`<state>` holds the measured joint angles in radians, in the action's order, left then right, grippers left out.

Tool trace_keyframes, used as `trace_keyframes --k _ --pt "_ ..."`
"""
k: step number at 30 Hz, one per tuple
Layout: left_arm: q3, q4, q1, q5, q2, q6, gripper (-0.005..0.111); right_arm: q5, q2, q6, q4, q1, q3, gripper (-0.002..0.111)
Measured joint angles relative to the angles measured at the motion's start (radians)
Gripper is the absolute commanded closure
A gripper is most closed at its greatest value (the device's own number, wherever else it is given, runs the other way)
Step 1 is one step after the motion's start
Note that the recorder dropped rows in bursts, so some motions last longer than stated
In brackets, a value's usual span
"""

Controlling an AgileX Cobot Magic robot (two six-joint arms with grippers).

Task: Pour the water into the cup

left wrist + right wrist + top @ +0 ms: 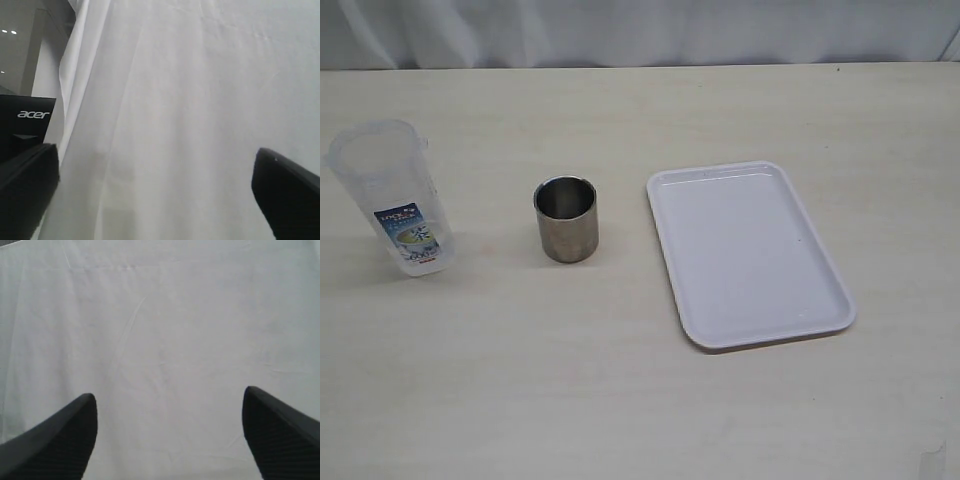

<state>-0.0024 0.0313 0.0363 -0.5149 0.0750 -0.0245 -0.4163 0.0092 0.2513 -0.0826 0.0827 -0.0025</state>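
The steel cup (566, 218) stands upright on the table left of centre, its mouth open upward. A tall clear plastic pitcher (392, 197) with a blue-white label stands at the far left, apart from the cup. No stream of water shows. Neither gripper shows in the exterior view. My left gripper (156, 192) is open and empty, its black fingers (27, 187) wide apart against a white curtain. My right gripper (169, 432) is open and empty too, facing the same white cloth.
A white rectangular tray (745, 250) lies right of the cup. A white curtain (640, 30) hangs behind the table's far edge. A black acer monitor (25, 122) shows in the left wrist view.
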Motion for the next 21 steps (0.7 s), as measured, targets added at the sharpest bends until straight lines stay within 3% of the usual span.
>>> trace_keyframes --k 4,8,14,21 --pt "0.000 -0.016 0.000 -0.073 0.230 -0.072 0.008 -0.054 0.068 0.000 0.002 0.000 0.000 0.033" --pt "0.000 -0.222 0.000 -0.143 0.466 -0.178 0.008 -0.067 0.120 0.002 0.002 0.000 0.000 0.033" --pt "0.000 -0.259 0.000 -0.233 0.762 -0.159 0.008 -0.071 0.125 0.002 0.002 0.000 0.000 0.033" --pt "0.000 -0.322 0.000 -0.346 0.966 -0.153 0.008 -0.071 0.125 0.002 0.002 0.000 0.000 0.033"
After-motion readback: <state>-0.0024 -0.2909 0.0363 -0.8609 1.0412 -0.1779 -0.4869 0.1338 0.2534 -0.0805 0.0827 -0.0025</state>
